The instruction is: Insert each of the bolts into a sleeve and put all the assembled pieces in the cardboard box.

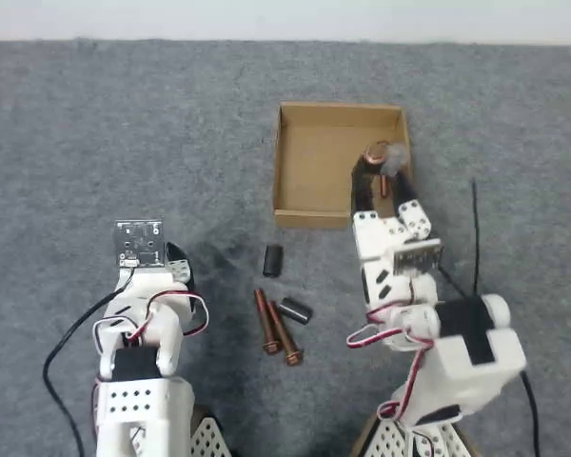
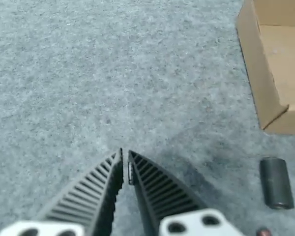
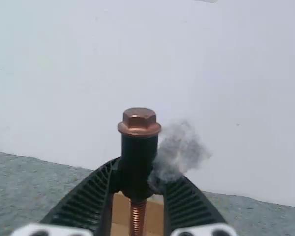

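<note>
Nearest, the left claw (image 2: 125, 158) hangs over the grey desk (image 2: 88, 73), its fingers drawn almost together on nothing. To its right, a loose bolt (image 1: 265, 322) and a second bolt (image 1: 283, 333) lie side by side. One sleeve (image 1: 293, 310) lies just beside them and another sleeve (image 1: 273, 259) nearer the cardboard box (image 1: 309, 218). Above the box's right side, the right claw (image 3: 137, 172) clamps a sleeved bolt (image 3: 138, 147) upright. The frame edge cuts off its threaded end, and I cannot tell what the grey fuzzy tuft (image 3: 179, 150) beside it is.

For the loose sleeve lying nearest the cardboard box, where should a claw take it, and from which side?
Probably across its middle, coming down from above. The sleeve lies flat on its side, its ends toward and away from the cardboard box, so both curved flanks are open.
</note>
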`<state>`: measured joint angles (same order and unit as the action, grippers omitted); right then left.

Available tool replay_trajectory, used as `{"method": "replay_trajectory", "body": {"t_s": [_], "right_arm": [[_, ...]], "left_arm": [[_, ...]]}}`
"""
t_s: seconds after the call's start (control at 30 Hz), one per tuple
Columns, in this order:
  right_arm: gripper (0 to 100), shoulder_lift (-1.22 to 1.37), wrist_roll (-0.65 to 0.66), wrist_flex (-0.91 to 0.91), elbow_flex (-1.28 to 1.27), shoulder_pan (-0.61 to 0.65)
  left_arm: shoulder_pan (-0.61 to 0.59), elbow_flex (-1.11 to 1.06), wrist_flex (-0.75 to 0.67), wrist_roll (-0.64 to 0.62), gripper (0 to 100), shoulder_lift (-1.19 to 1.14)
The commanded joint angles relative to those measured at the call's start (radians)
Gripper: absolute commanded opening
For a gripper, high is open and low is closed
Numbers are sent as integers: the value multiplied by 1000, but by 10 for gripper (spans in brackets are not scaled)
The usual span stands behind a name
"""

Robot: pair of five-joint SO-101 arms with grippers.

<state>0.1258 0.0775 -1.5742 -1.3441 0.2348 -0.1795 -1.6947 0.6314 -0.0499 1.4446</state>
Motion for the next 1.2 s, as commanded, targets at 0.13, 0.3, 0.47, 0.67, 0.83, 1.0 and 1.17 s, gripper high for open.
{"method": "replay_trajectory", "body": {"t_s": [0.13,0.3,0.47,0.67,0.83,1.0,1.17], "right_arm": [[6,-249,18,420,227,-25],[6,-286,18,722,385,-24],[6,-283,18,1018,509,-24],[6,-282,17,1388,698,-12],[6,-275,21,1650,821,45],[6,-177,20,1859,991,79],[6,-22,17,2117,1220,79]], "left_arm": [[5,10,5,15,16,29],[5,10,5,15,16,29],[5,10,5,15,16,29],[5,10,5,15,16,29],[5,10,5,15,16,29],[5,10,5,15,16,29],[5,10,5,15,16,29]]}}
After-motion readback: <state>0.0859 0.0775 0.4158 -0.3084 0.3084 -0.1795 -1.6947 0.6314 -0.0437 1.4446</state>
